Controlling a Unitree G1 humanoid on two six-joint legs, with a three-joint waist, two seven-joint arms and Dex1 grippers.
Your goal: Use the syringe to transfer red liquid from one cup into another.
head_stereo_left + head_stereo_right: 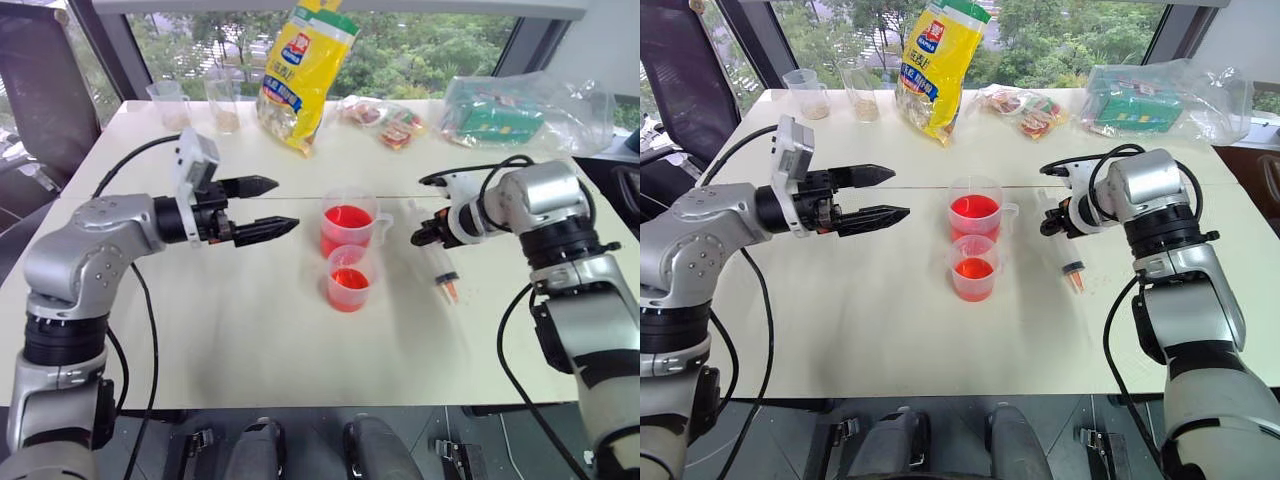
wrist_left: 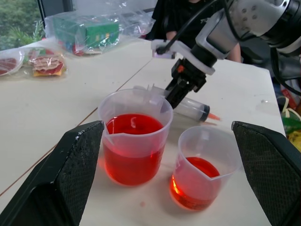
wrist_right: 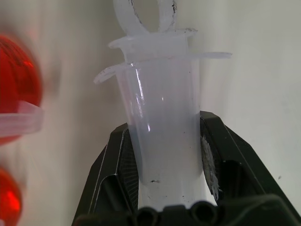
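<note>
Two clear cups of red liquid stand mid-table, the larger cup [image 1: 348, 222] behind the smaller cup [image 1: 348, 278]. My right gripper [image 1: 428, 232] is shut on the upper barrel of the clear syringe [image 1: 441, 266], just right of the cups. The syringe slants down toward the table, its orange tip [image 1: 452, 292] lowest. The right wrist view shows the barrel [image 3: 162, 117] clamped between both fingers. My left gripper [image 1: 262, 208] hovers open to the left of the cups, pointing at them with nothing between its fingers. In the left wrist view both cups [image 2: 134, 141] sit between its fingers.
A yellow snack bag [image 1: 305, 70], two small clear cups [image 1: 170, 100], snack packets [image 1: 385, 122] and a plastic bag holding a green box [image 1: 515, 112] line the table's far side. A seam [image 1: 300, 197] crosses the table behind the cups. A person in dark clothes [image 2: 188, 14] stands beyond the table.
</note>
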